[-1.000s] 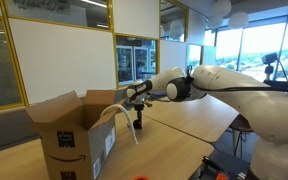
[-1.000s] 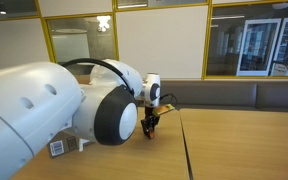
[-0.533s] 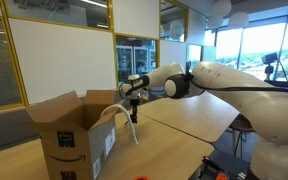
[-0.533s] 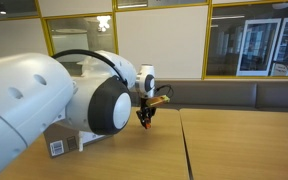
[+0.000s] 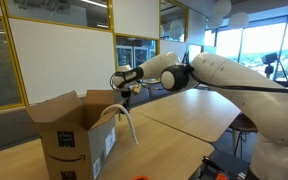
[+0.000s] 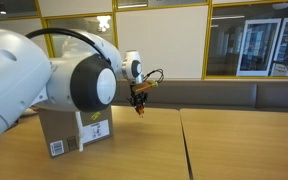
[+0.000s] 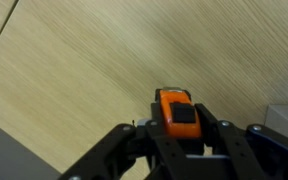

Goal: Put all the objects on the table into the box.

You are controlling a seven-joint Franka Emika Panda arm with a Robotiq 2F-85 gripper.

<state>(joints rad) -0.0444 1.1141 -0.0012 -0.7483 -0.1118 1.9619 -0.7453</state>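
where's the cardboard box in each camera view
Exterior view: box at lower left, flaps open, white tube sticking out.
Exterior view: box at lower left, partly behind the arm.
Wrist view: a corner of the box at the right edge.
Shared landmark: the fingers, closed on a small orange item.

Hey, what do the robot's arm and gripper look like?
The arm is glossy white, built of thick rounded segments with dark rings at the joints. A black cable loops along it. The gripper is black with two angular fingers.
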